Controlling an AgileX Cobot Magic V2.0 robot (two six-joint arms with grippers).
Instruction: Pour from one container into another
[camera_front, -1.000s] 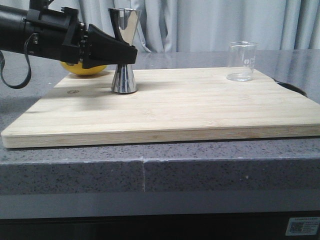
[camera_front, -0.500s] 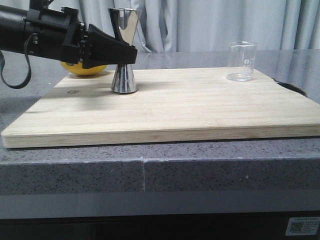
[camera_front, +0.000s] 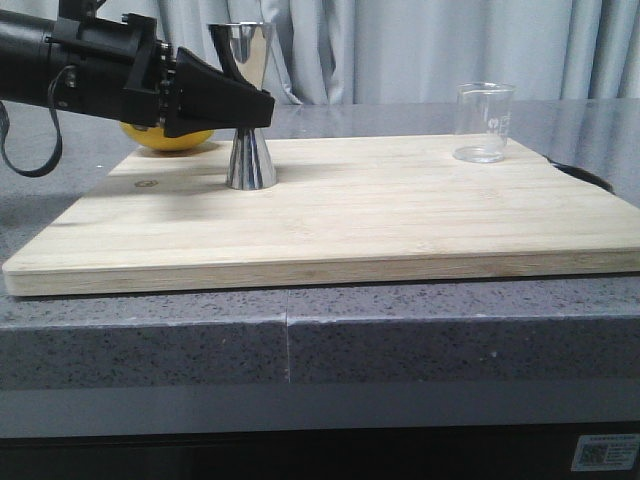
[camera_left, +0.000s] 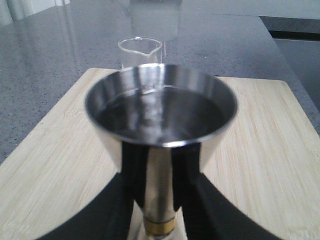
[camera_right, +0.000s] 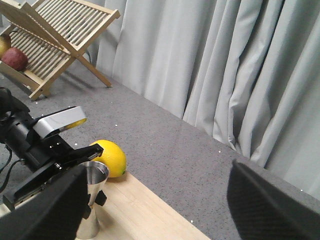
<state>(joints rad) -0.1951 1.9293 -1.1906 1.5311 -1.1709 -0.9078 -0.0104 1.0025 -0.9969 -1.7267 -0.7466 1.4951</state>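
Left gripper (camera_front: 250, 103) loosening around the polished, slippery steel jigger (camera_front: 246, 105) at its narrow waist, best hold there; fragile glass beaker (camera_front: 484, 122) far right; right gripper wide open.

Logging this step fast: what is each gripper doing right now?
Left gripper: loosening around the steel jigger, at its waist, tilting it slightly.
Right gripper: open, holding nothing, raised clear of the glass beaker.
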